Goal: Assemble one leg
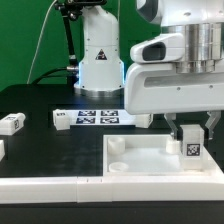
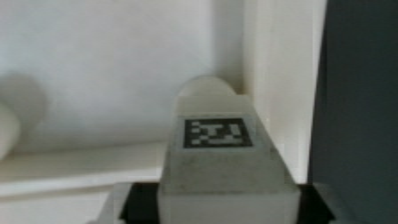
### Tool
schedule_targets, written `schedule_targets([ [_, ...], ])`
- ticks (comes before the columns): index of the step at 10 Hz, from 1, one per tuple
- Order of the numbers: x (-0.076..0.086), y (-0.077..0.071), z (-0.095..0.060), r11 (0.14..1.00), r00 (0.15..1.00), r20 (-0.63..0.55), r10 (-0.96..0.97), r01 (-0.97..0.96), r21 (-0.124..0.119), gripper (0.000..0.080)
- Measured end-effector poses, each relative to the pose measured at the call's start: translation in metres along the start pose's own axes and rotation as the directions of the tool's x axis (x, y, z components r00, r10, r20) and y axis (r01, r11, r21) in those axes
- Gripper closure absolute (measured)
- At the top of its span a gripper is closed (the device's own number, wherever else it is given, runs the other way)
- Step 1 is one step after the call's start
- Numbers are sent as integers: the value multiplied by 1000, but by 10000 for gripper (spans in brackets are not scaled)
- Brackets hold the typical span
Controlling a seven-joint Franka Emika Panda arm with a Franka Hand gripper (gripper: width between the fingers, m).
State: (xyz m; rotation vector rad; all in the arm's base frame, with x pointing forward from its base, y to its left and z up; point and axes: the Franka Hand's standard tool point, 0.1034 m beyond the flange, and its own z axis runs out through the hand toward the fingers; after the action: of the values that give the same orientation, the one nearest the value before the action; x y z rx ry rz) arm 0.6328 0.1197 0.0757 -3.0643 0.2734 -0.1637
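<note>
Jaws: the gripper (image 1: 191,137) is clenched on the leg (image 1: 191,148), one finger on each side.
Leg: it stands upright, tag facing out, over the big white panel (image 1: 150,160) near its right edge (image 2: 217,140).
Panel: it lies flat on the black desk (image 1: 40,150).
Other block: a small white block (image 1: 11,123) sits far left.
Marker board: the marker board (image 1: 95,119) lies behind the panel.

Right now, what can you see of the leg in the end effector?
The leg is a small, chunky white block, plastic by its look, with a black-and-white square tag on one face. It stands upright, clamped between the fingers of the end effector, over the large white square panel near its front corner on the exterior view's right. Its lower end is not clearly visible.
</note>
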Motion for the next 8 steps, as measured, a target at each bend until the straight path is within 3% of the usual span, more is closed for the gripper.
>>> schedule_targets([
  [2,-1,1,0,960,960,-12,280,-280,7,508],
  [5,-1,3,0,754,754,-7,657,-657,12,508],
  [8,0,4,0,569,569,15,822,-822,20,507],
])
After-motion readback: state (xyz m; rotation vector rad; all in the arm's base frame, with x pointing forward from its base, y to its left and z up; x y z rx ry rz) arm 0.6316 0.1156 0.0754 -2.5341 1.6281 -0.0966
